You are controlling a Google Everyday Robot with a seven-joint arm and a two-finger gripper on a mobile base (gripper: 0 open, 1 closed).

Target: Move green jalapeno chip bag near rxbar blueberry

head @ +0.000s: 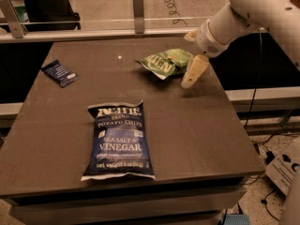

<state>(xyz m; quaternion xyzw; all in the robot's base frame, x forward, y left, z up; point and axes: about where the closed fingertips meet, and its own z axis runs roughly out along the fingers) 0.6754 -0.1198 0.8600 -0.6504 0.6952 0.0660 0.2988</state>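
Note:
The green jalapeno chip bag (165, 62) lies crinkled on the far right part of the dark table (201, 125). The rxbar blueberry (59, 72), a small flat dark blue wrapper, lies at the table's far left. My gripper (187, 60) is at the bag's right end, on the white arm coming in from the upper right. It is open: one cream finger (194, 71) shows in front of the bag's right end and the other finger (190, 35) behind it. Nothing is held.
A large dark blue Kettle sea salt & vinegar bag (119, 140) lies flat in the middle front of the table. A glass rail (137, 6) runs behind the far edge. The floor to the right holds cables and a box (286, 165).

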